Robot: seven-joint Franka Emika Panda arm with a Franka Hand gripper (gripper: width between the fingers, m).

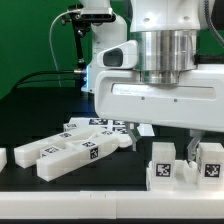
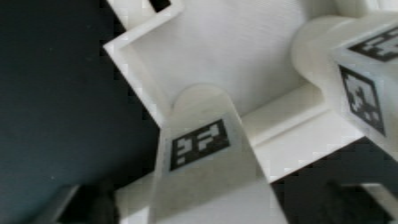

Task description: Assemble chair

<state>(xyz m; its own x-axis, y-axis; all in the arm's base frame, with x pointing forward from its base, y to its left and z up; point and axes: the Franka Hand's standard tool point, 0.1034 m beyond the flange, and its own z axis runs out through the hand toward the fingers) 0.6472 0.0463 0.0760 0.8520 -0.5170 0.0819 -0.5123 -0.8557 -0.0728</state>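
Observation:
In the wrist view a long white chair leg (image 2: 205, 150) with a black tag and a rounded far end runs out from between my fingers, one dark fingertip (image 2: 68, 205) on each side of it. My gripper (image 2: 205, 212) is open around this leg. The leg lies against a wide flat white chair panel (image 2: 214, 55). A white tagged block (image 2: 365, 70) stands close beside it. In the exterior view my gripper (image 1: 186, 150) is low at the right, around the left of two white tagged blocks (image 1: 160, 172); that one is the leg.
A pile of loose white tagged chair parts (image 1: 75, 150) lies on the black table at the exterior view's left-centre. A small white piece (image 1: 3, 158) sits at the far left edge. The arm's bulky body (image 1: 160, 90) blocks the middle of the scene.

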